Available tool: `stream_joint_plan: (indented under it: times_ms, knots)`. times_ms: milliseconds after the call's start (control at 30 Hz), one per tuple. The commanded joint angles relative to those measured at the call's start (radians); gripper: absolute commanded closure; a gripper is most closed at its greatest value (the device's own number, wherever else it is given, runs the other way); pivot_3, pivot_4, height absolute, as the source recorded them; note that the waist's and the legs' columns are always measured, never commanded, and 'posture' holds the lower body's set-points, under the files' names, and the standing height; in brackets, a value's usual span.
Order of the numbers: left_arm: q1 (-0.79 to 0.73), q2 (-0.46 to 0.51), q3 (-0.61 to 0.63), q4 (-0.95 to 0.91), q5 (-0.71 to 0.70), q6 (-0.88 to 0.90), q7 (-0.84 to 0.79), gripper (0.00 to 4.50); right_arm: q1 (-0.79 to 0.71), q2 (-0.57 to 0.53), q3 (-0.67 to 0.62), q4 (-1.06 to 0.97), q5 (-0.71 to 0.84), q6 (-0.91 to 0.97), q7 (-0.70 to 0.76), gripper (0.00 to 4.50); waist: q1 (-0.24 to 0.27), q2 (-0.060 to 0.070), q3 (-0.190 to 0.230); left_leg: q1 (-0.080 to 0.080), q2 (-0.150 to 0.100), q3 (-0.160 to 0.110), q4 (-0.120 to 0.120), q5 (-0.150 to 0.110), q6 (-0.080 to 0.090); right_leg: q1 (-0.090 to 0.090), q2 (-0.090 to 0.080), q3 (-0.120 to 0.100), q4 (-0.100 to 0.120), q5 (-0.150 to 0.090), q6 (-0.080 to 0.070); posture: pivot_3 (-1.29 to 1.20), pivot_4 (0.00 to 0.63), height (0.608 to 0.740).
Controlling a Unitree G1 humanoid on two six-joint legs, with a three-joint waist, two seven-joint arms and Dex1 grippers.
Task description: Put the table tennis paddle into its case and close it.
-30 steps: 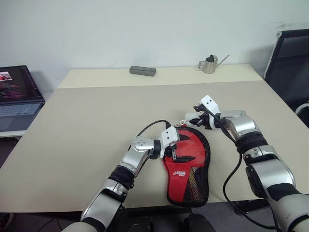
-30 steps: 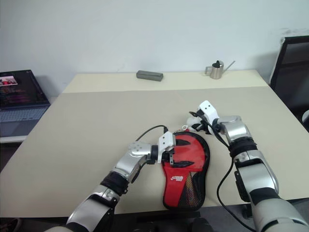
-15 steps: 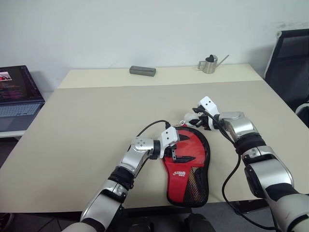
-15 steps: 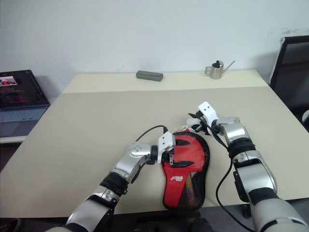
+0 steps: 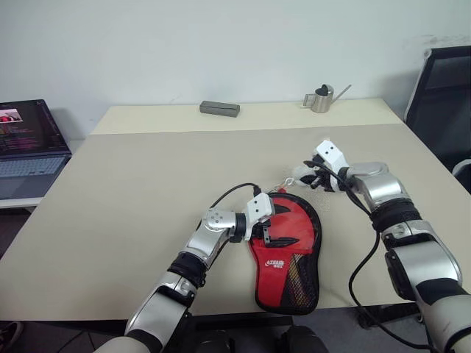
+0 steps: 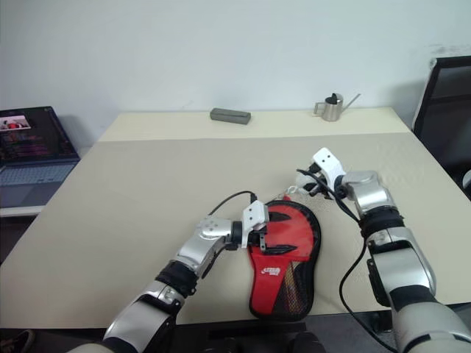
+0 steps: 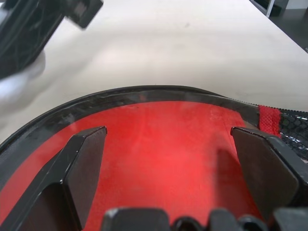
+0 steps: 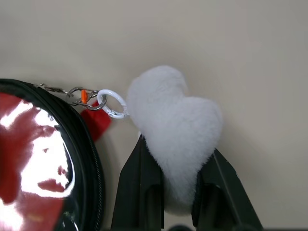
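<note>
The case [image 5: 286, 246] lay flat near the front edge of the table [image 5: 132, 191], a bit toward the right side. Its red side with the black mesh pocket and white letters faced up. Its narrow end pointed at the front edge and its round end pointed toward the back. The table tennis paddle could not be seen, so it was hard to say if it was inside the case.

The left gripper [image 5: 266, 234] was over the round part of the case, near its left rim. Its two black fingers [image 7: 82, 163] stood wide apart, with the red cover between them and nothing held. Whether they touched the cover could not be told.

The right gripper [image 5: 312, 179] was just past the round end of the case. Its fingers [image 8: 139, 183] were pinched on the white pompom charm [image 8: 179, 130]. A small white ring and a little chain joined the charm to the case. The lower part of the charm was hidden between the fingers.

A grey box [image 5: 219, 109] and a small metal watering can [image 5: 321, 98] sat near the back edge. A laptop [image 5: 28, 147] stood off to the left, cut off by the picture's side.
</note>
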Motion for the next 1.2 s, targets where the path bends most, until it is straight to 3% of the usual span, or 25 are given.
stream_joint_plan:
  times_ms: [33,167,400,600,1200]
  knots:
    - [0.054,0.017,-0.039,0.106,0.064,0.025,0.005,0.00,0.025,-0.077,-0.018,-0.090,0.001,0.036,0.032,4.24,0.001,0.000,0.000,0.000,0.000,0.000,0.000,0.000,0.000,0.000,0.000,0.000,0.000,0.000,0.000,0.00,0.150,0.740]
    - [0.050,0.016,-0.039,0.118,0.065,0.021,0.007,0.00,0.096,-0.155,-0.023,-0.213,0.018,0.101,0.095,4.24,0.004,0.001,-0.001,0.000,0.000,0.001,0.000,0.000,0.000,0.000,0.000,0.000,-0.001,0.000,0.000,0.00,0.150,0.740]
    - [0.027,0.007,-0.039,0.153,0.070,0.004,0.013,0.00,0.336,-0.334,-0.046,-0.627,0.118,0.305,0.236,4.24,0.008,0.002,-0.001,0.000,0.000,0.000,0.000,0.000,0.000,0.002,0.000,0.000,-0.003,-0.001,0.001,0.00,0.150,0.740]
    - [0.012,-0.001,-0.041,0.179,0.077,-0.011,0.016,0.00,0.508,-0.443,-0.088,-0.883,0.207,0.413,0.267,4.25,0.009,0.001,-0.001,-0.001,0.001,0.000,0.000,0.000,0.000,0.003,0.000,-0.001,-0.007,0.000,0.003,0.00,0.150,0.740]
    - [-0.014,-0.028,-0.050,0.222,0.089,-0.038,0.019,0.00,0.986,-0.722,-0.292,-1.304,0.443,0.432,0.401,4.26,0.018,0.000,-0.002,-0.002,0.001,0.002,-0.002,0.000,0.000,0.006,-0.001,-0.002,-0.015,0.001,0.006,0.00,0.150,0.740]
